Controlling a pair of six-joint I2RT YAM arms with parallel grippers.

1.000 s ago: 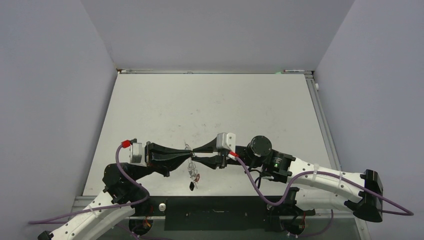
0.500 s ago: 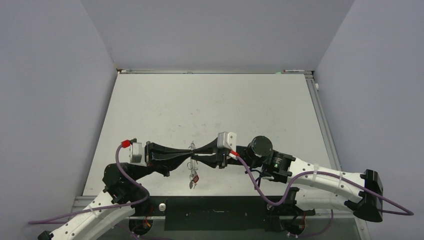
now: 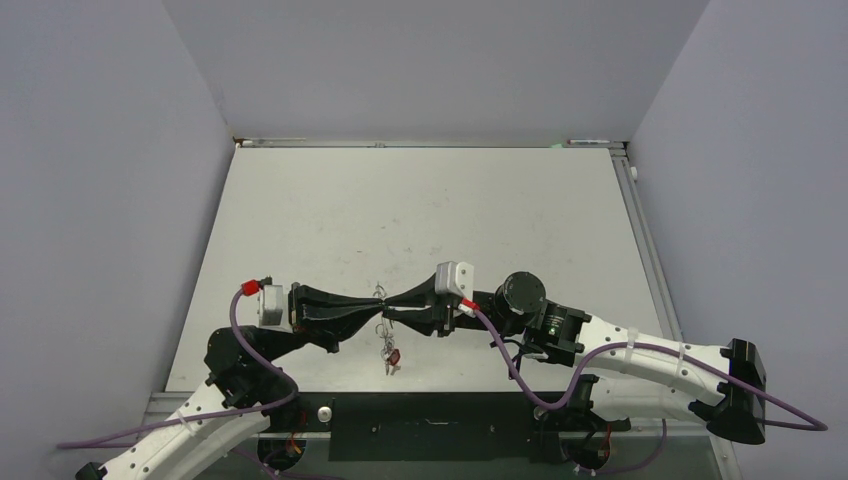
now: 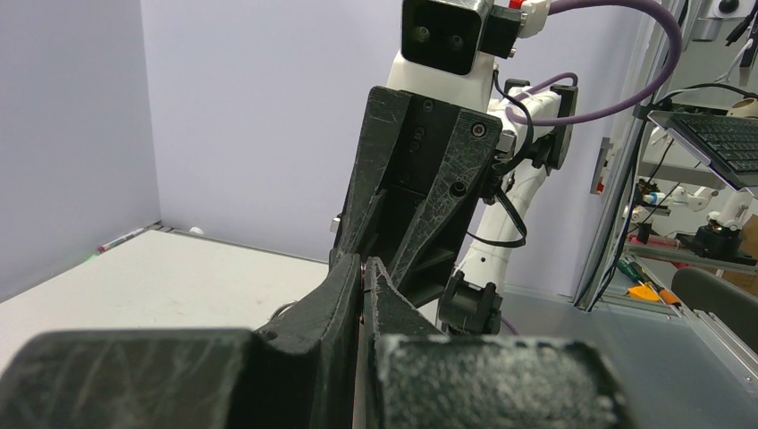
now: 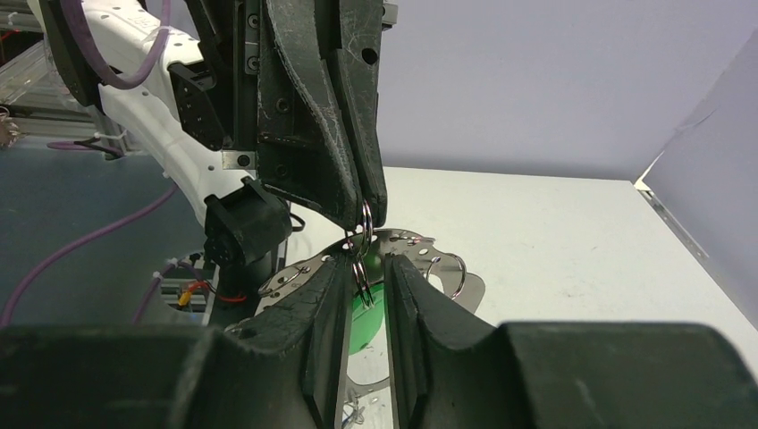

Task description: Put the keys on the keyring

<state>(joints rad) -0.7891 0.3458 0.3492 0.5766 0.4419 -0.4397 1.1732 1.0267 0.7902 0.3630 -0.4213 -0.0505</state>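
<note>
Steady the keyring [image 5: 413, 239] in your clamped-shut left pincer [image 5: 366, 214], since the right pincer [image 5: 366, 265], barely parted round a split ring, may not grip it yet, and thread slowly.

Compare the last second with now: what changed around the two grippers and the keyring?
The right gripper narrowed its jaws, leaving a small gap with a split ring of the keyring between them. The keys dangling below shifted slightly. The left gripper stayed shut on the keyring, and both arms kept their places.
</note>
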